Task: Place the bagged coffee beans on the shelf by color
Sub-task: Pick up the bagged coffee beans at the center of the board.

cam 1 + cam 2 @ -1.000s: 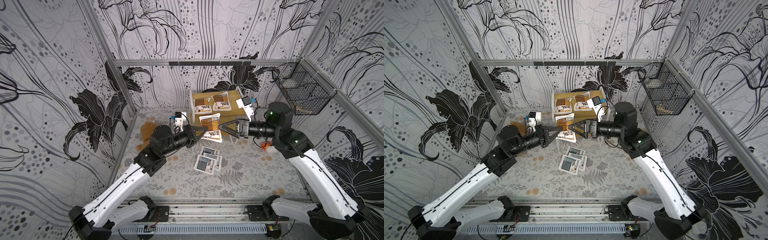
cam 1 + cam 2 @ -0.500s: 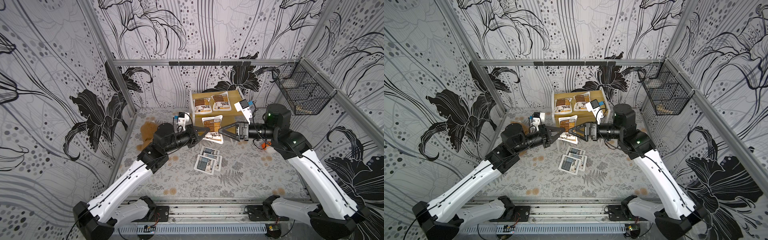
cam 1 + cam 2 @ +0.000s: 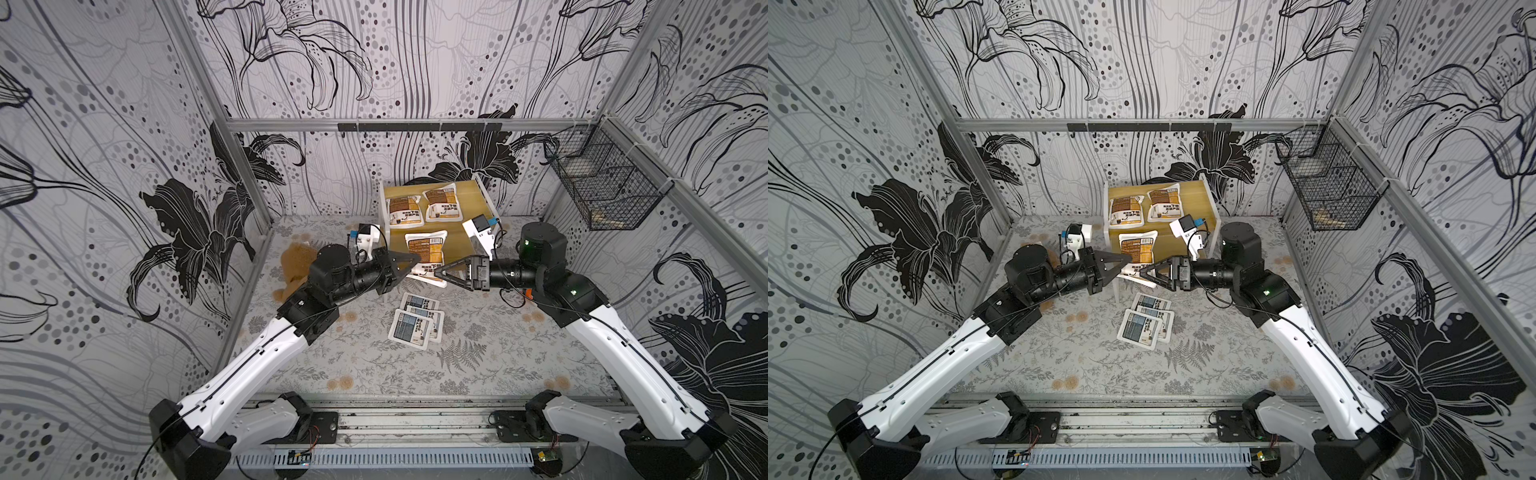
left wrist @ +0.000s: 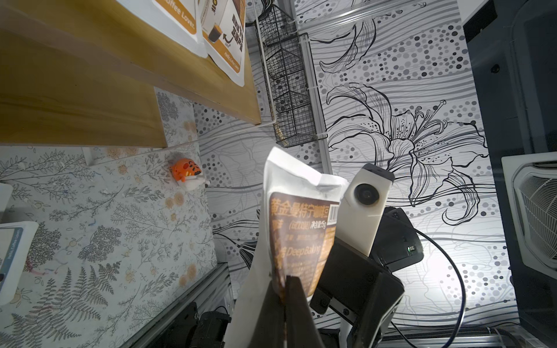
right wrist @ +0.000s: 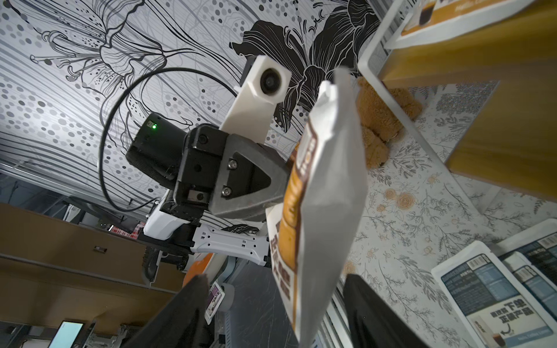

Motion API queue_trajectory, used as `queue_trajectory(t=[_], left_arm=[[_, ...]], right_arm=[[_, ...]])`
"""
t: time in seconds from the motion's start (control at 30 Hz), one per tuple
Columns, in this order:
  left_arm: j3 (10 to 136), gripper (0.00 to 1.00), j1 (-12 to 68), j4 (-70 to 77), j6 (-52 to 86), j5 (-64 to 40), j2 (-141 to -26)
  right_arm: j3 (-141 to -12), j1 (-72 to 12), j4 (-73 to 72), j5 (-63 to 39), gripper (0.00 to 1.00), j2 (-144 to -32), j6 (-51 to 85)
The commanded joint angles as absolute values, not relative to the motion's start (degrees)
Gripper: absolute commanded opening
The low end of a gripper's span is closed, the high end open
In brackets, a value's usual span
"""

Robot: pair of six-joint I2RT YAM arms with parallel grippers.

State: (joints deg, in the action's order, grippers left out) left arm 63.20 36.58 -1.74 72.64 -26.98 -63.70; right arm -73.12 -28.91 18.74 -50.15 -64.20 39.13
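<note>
Only wrist-side, right pincer (image 5: 275, 289) seemingly straddling pouch (image 5: 328, 186)

The lifted brown-label coffee pouch (image 4: 297, 229) carries "黄金曼特宁咖啡豆" and "Deep Baking", a brown-label pouch (image 4: 224, 39) on the shelf (image 4: 75, 90) carries "Hello, Coffee Lover", and a grey-blue pouch (image 5: 494, 298) shows "下单".

The shelf (image 3: 473, 203) is standing at the back of the table (image 3: 374, 365). Two bags (image 3: 405, 210) are lying side by side on its upper board. A third bag (image 3: 426, 253) is hanging in front of the lower board, between the left gripper (image 3: 415, 259) and the right gripper (image 3: 438, 274). Three more bags (image 3: 417, 324) are lying overlapped in front of the shelf. A bear (image 3: 293, 266) is sitting left of the shelf, and a toy (image 4: 187, 174), it seems, right of it. A basket (image 3: 602, 187) is hanging on the right wall.
</note>
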Motion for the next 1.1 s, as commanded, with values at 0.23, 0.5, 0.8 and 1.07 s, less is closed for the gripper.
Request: queue_trajectory(t=[0.23, 0.5, 0.8, 1.07], left_arm=[[64.4, 0.00, 36.4, 2.4, 72.9, -27.0, -63.7], [64.3, 0.03, 36.4, 2.4, 72.7, -27.2, -63.7], [64.5, 0.10, 36.4, 2.7, 72.9, -28.0, -64.2], [65.4, 0.16, 36.4, 2.8, 73.2, -28.6, -64.9]], right_arm=[[-72.8, -32.4, 12.1, -47.2, 0.56, -63.7, 41.1], [-73.5, -32.4, 11.7, -44.6, 0.40, -63.6, 40.8], [-72.4, -32.5, 11.1, -42.8, 0.33, -63.0, 41.0], [-72.4, -32.4, 11.7, -41.5, 0.28, -62.3, 40.7]])
